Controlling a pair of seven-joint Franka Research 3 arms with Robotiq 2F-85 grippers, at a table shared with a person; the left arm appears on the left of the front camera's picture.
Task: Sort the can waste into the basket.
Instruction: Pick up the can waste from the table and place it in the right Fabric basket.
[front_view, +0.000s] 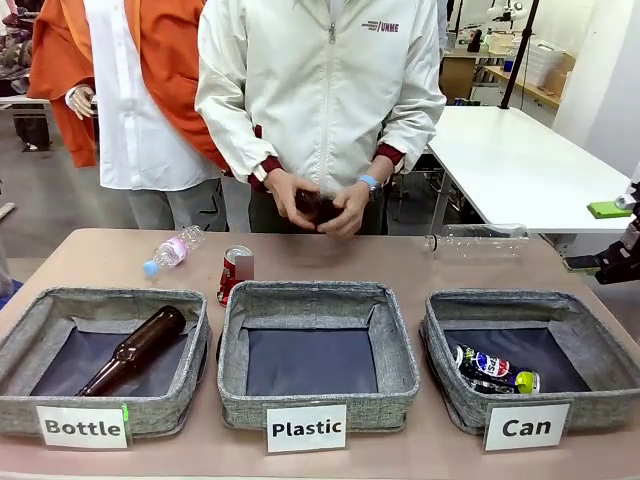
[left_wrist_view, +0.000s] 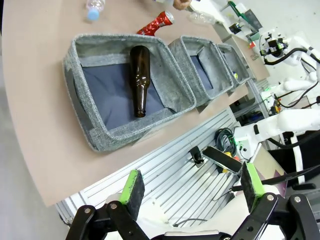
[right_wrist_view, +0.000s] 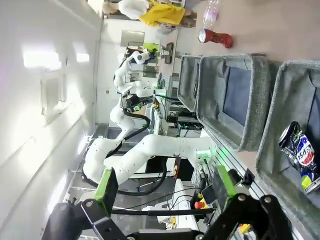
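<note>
Checking in from the remote station. The crushed can (front_view: 492, 368), the dark one with blue, white and yellow-green print, is lying inside the Can basket (front_view: 462, 405), toward its front half on the dark lining. The red can (front_view: 233, 272) is out on the table (front_view: 330, 258), just behind the far left corner of the Plastic basket (front_view: 300, 292), with its lower part hidden by that rim.

My left end effector (left_wrist_view: 191, 177) is spread wide with nothing between the green pads. It hangs off the near edge of the table, over the aluminium frame (left_wrist_view: 165, 172), and looks back at the Bottle basket (left_wrist_view: 85, 95). A brown bottle (left_wrist_view: 139, 80) lies in that basket on a diagonal. The right end effector (right_wrist_view: 164, 175) is likewise released and holds nothing. From its wrist camera I can see the row of baskets sideways.

Other stuff: a small plastic bottle (front_view: 172, 250) with a blue cap lies on the table behind the Bottle basket. A clear bottle (front_view: 478, 240) lies behind the Can basket. The person's hands (front_view: 322, 205) are together at the far edge of the table, wrapped around something dark. I can't tell what it is.
</note>
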